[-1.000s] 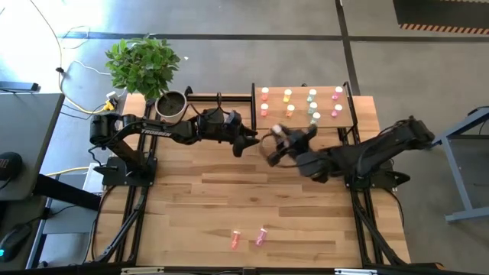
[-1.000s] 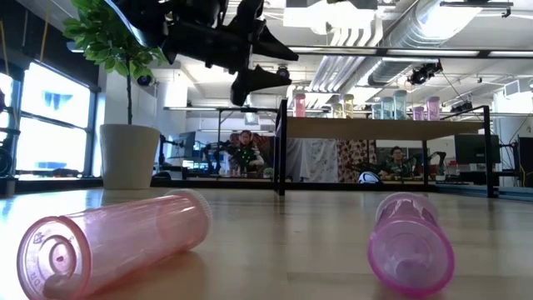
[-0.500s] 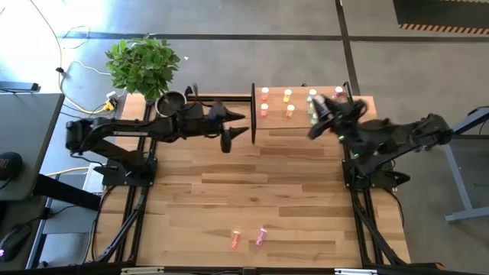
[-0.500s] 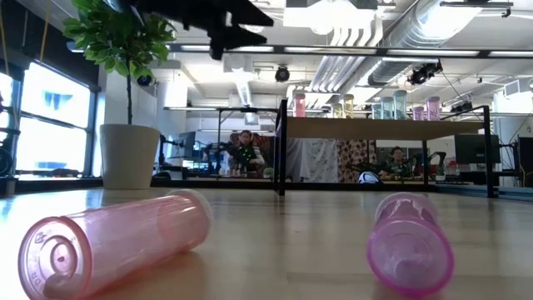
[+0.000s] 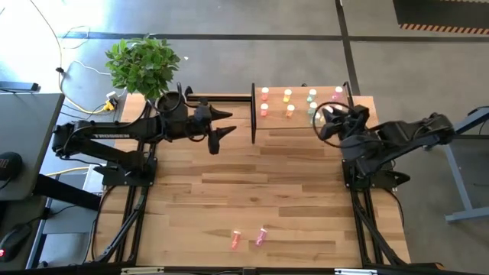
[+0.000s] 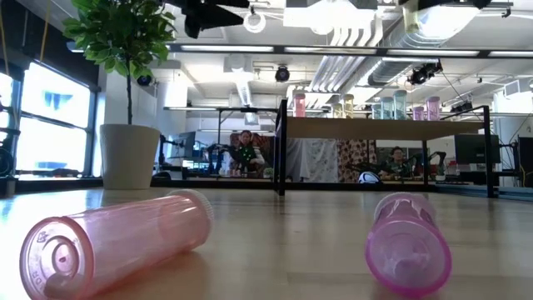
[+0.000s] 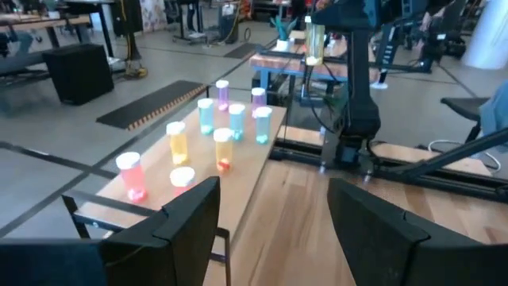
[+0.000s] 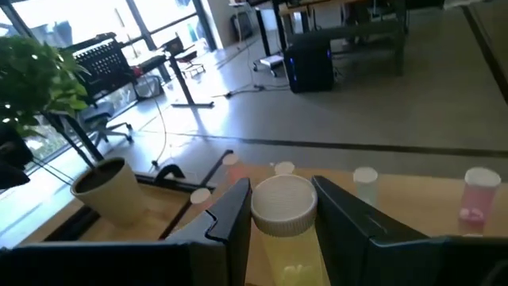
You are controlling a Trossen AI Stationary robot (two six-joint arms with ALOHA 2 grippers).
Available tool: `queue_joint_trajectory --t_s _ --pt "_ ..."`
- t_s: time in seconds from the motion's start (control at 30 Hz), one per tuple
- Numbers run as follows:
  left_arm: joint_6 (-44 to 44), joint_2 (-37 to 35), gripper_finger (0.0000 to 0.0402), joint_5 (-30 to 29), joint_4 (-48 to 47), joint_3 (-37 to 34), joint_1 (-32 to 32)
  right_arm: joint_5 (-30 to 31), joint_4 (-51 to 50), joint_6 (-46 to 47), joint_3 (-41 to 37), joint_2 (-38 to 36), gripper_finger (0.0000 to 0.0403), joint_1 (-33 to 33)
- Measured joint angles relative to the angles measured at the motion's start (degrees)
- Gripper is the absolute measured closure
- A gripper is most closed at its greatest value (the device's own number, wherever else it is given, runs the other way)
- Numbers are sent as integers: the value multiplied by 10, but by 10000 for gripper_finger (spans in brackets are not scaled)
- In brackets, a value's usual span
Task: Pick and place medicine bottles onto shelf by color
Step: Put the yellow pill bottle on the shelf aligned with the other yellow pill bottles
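Note:
The light-wood shelf [image 5: 302, 111] stands at the table's far right and carries several upright bottles [image 7: 214, 131] in pink, yellow, pale green and magenta. A pink bottle [image 5: 235, 240] and a magenta bottle [image 5: 260, 236] lie on their sides near the table's near edge, large in the low view [image 6: 117, 242] [image 6: 408, 243]. My right gripper [image 5: 328, 122] hovers over the shelf's right part, shut on a pale yellow-green bottle [image 8: 283, 208] with a white cap. My left gripper [image 5: 218, 128] is open, raised left of the shelf, facing it [image 7: 274, 230]. My right gripper pinches the pale yellow-green bottle between its two fingers [image 8: 230, 213], one on each side of the body just below the white cap [image 8: 283, 199]. The bottle is upright and lifted clear above the shelf, as the left wrist view shows [image 7: 315, 40].
A cream plant pot [image 5: 172, 103] with a leafy plant [image 5: 143, 63] stands at the far left corner, close behind my left arm. The shelf's black post [image 5: 253, 114] rises between my left gripper and the board. People sit in the room beyond the table [image 6: 244, 150].
My right gripper has carried the bottle from the middle of the table toward the far right, over the shelf's right part. My left gripper has drawn back toward the table's left and risen to the top edge of the low view.

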Motion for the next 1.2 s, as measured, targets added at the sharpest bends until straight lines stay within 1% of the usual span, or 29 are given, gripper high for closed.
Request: queue_joint_trajectory --t_s 0.13,0.23,0.3,0.37,0.43,0.57,0.7,0.83,0.93,1.0,1.07,1.13,1.2 --pt "0 0 179 0 -2 0 0 -16 -28 43 0 20 297 0" --pt "0 0 179 0 -3 0 0 -22 -22 52 0 25 297 0" --pt "0 0 179 0 -3 0 0 -24 1 49 0 27 297 0" --pt "0 0 179 0 -3 0 0 -30 45 12 0 26 297 0" --pt "0 0 179 0 -2 0 0 -47 108 -45 0 26 297 0" --pt "0 0 179 1 -2 0 -1 -102 277 -202 0 26 297 0" --pt "0 1 179 6 -2 0 -3 -183 452 -367 0 26 297 -8" --pt "0 1 179 7 -2 0 -3 -312 594 -485 0 26 297 -36" --pt "0 1 179 7 -2 0 -3 -426 668 -536 2 20 297 -58" --pt "0 1 179 7 -2 0 -3 -483 671 -548 22 16 297 -69" --pt "0 1 179 7 -2 0 -3 -525 650 -559 49 8 297 -73" --pt "-2 1 179 7 -2 0 -3 -551 608 -578 82 2 297 -73" --pt "-2 1 179 7 -2 0 -3 -559 548 -600 117 -3 297 -72"
